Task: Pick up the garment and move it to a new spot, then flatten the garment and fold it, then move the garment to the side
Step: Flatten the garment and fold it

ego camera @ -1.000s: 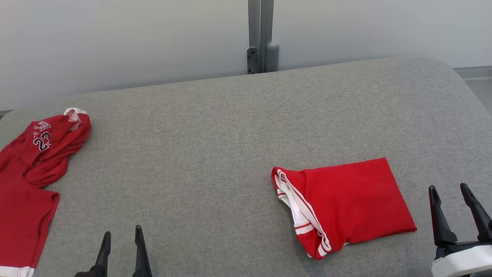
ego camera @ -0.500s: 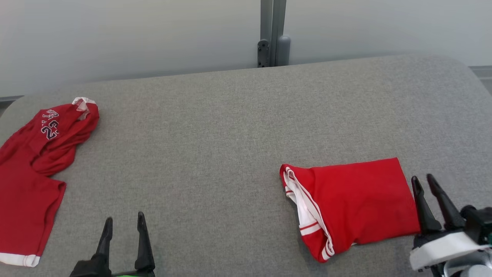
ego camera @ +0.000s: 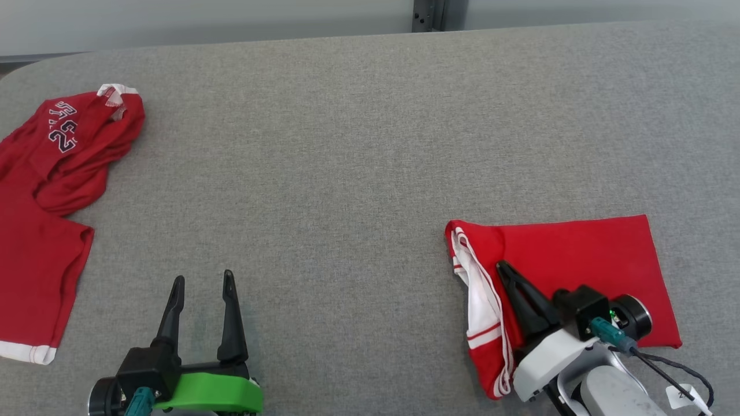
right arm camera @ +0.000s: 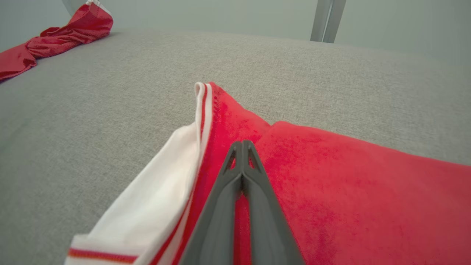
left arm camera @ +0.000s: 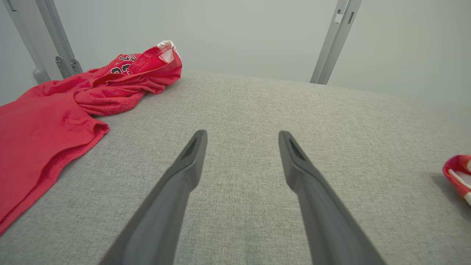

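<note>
Garment (ego camera: 584, 260) under right jaws, perhaps touching

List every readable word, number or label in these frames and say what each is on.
"23": dark digits outlined in white on the crumpled jersey, seen sideways in the head view.
Lettering next to those digits on the jersey: warped by folds, not readable.
Mark on the white tag on the cable by the right arm: too small to read.
No text on the folded garment, just white and red stripes.

Red folded garment (ego camera: 584, 260), white striped trim (ego camera: 477, 297), grey table (ego camera: 347, 173).
</note>
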